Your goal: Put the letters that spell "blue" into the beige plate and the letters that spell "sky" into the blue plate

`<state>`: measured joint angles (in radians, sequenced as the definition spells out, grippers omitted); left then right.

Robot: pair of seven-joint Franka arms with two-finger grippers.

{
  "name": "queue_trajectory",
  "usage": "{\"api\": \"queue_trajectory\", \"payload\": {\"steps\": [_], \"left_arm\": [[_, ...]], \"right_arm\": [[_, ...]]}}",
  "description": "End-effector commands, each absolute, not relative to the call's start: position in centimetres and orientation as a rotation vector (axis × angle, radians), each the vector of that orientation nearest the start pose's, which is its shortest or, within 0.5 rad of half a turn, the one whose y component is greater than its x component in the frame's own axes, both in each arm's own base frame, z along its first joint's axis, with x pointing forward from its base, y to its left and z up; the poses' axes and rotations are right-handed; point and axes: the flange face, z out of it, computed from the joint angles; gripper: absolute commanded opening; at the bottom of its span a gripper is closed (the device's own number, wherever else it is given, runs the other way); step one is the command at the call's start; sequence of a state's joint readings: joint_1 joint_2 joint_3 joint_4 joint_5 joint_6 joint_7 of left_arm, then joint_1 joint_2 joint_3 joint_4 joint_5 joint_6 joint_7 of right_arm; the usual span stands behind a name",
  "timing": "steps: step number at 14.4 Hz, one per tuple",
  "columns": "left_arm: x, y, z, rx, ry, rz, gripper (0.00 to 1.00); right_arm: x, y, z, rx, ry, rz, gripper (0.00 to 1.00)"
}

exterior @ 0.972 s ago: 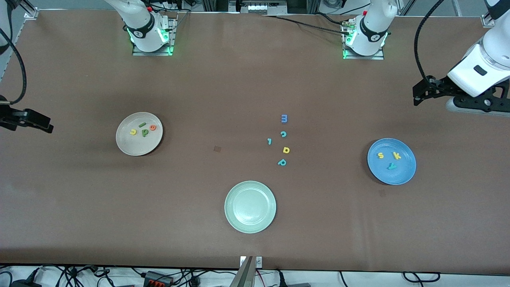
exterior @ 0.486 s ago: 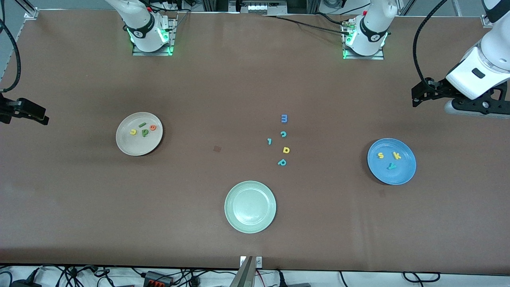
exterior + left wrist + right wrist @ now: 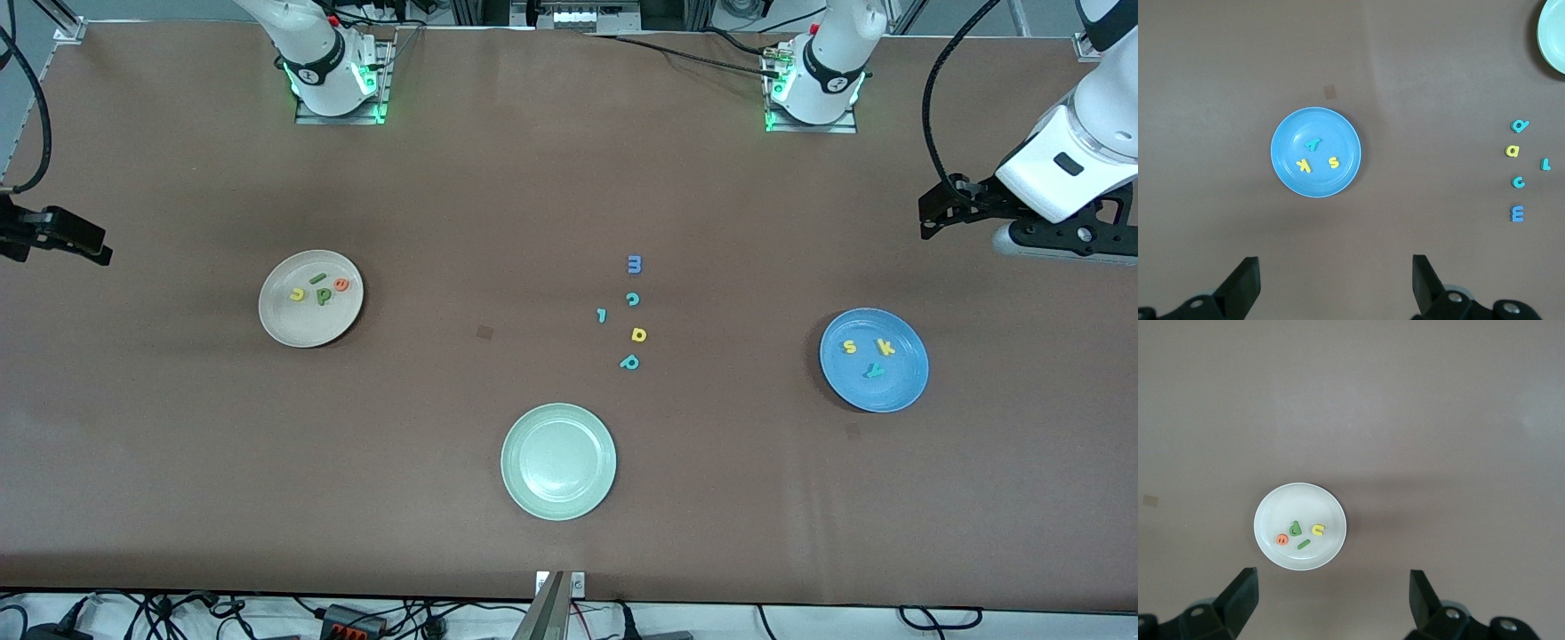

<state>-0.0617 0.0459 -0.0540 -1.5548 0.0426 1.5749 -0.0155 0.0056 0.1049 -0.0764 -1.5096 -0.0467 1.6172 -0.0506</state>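
With the four small foam "blue" letters (image 3: 318,291) lying in the round beige plate (image 3: 302,331) and the three "sky" letters (image 3: 870,355) in the round blue plate (image 3: 889,398), sorting looks partly done; both arms have drawn back toward the surface's ends, left claw (image 3: 1335,283) and right claw (image 3: 1333,600) spread and empty

Brown table (image 3: 178,462): three plates, five loose letters.

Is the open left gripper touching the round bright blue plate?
Apart. The left wrist view shows the left gripper open and empty, with bare brown table between its fingertips and the blue plate.
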Motion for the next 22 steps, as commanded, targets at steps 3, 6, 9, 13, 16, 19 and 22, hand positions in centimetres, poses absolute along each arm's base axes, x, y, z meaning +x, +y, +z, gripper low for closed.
{"api": "queue_trajectory", "payload": {"steps": [3,6,9,13,16,19,22], "left_arm": [[56.9,-6.1,61.3,-3.105,0.148,0.025,1.00],[56.8,-6.1,61.3,-3.105,0.148,0.027,1.00],[56.8,-6.2,61.3,-3.108,0.150,0.028,1.00],[56.8,-6.5,61.2,-3.109,0.155,0.028,1.00],[56.9,-6.4,61.2,-3.111,0.153,0.028,1.00],[56.8,-6.6,61.2,-3.109,0.158,0.028,1.00],[56.8,-6.5,61.2,-3.109,0.155,0.028,1.00]], "right_arm": [[53.8,-3.8,59.8,-3.191,0.089,-0.034,1.00],[54.0,-4.0,59.6,-3.197,-0.007,-0.029,1.00],[54.6,-4.4,59.0,-3.195,0.003,-0.009,1.00],[55.4,-3.8,59.7,-3.199,0.005,-0.051,1.00],[55.4,-3.6,60.0,-3.202,-0.012,-0.061,1.00],[55.5,-4.4,60.0,-3.201,0.002,-0.068,1.00],[55.7,-4.5,59.8,-3.201,0.007,-0.077,1.00]]}}
